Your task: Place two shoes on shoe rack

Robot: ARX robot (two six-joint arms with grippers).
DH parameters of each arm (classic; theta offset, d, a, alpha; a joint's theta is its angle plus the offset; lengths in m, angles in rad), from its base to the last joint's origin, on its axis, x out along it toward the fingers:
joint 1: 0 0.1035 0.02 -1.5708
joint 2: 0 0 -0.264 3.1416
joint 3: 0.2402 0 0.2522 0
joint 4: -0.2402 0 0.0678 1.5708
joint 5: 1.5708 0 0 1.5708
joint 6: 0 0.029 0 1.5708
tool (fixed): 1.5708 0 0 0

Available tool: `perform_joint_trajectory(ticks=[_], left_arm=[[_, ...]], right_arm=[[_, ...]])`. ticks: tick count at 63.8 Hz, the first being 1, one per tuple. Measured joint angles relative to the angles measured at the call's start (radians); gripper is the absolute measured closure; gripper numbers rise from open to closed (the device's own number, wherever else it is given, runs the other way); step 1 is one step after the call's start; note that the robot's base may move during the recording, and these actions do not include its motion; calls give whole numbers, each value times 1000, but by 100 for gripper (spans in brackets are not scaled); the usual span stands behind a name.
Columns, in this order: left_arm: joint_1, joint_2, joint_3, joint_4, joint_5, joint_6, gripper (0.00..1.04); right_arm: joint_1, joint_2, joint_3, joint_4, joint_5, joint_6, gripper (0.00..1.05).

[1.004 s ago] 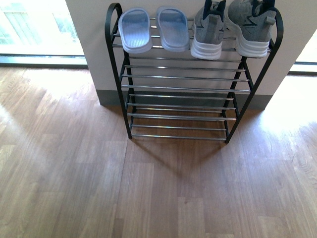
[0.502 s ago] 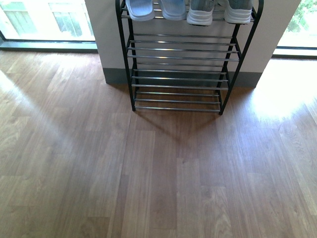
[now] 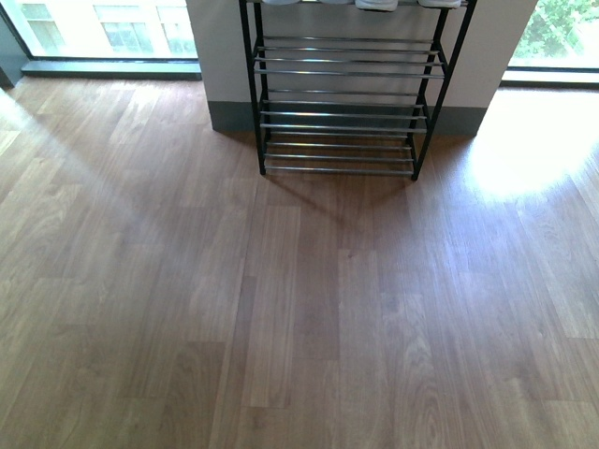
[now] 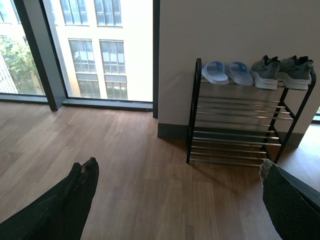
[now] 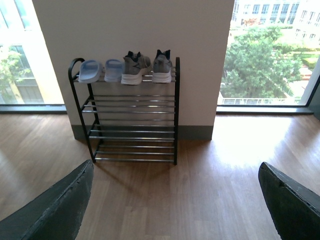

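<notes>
The rack (image 5: 132,117) stands against the wall (image 5: 135,30), well away from both grippers. On its top tier sit two slippers (image 5: 100,71) and two sneakers (image 5: 148,68), side by side, long axes across the rods, toes pointing toward the wall. Left gripper (image 4: 175,195) and right gripper (image 5: 175,200): fingers spread, holding nothing.

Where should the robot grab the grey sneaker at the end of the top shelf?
Probably at the heel collar of the end sneaker, coming from the front and above. Its heel points outward, the wall stands behind it, and the other sneaker sits close beside it on the shoe rack.
</notes>
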Motion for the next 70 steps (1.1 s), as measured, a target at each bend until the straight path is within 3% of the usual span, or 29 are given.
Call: perform_joint_trajectory(ticks=[70], left_arm=[[0,0,0,0,0,0,9]], right_arm=[[0,0,0,0,-3,0,9]])
